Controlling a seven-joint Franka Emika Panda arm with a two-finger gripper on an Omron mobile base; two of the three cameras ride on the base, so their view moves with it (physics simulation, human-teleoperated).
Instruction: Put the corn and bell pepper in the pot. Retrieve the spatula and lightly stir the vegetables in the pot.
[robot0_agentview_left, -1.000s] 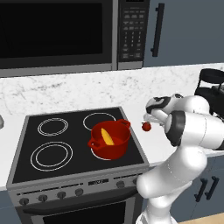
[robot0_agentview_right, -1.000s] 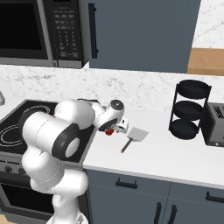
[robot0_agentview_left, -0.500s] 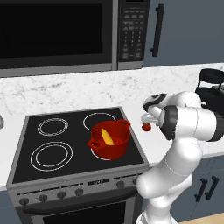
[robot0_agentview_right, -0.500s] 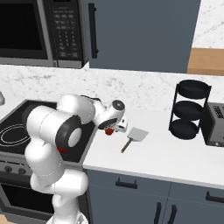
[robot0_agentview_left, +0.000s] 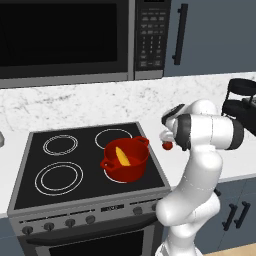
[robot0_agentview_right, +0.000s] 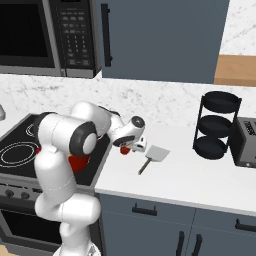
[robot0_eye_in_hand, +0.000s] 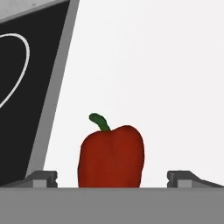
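No legible writing anywhere; one corn (robot0_agentview_left: 121, 156) lies in the one red pot (robot0_agentview_left: 125, 160) on the stove, one bell pepper (robot0_eye_in_hand: 111, 156) stands on the desk (robot0_agentview_right: 200, 172) between the wide-spread end effector (robot0_eye_in_hand: 111, 177) fingers, one spatula (robot0_agentview_right: 154, 156) nearby.

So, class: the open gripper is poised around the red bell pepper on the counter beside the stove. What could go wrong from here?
1. The bell pepper is rounded and sits between wide-open jaws of the gripper; an off-centre close could squeeze it out or roll it away.
2. The pot already holds the corn, so a careless drop might bounce off its rim.
3. The spatula lies close by and could be nudged when lifting.
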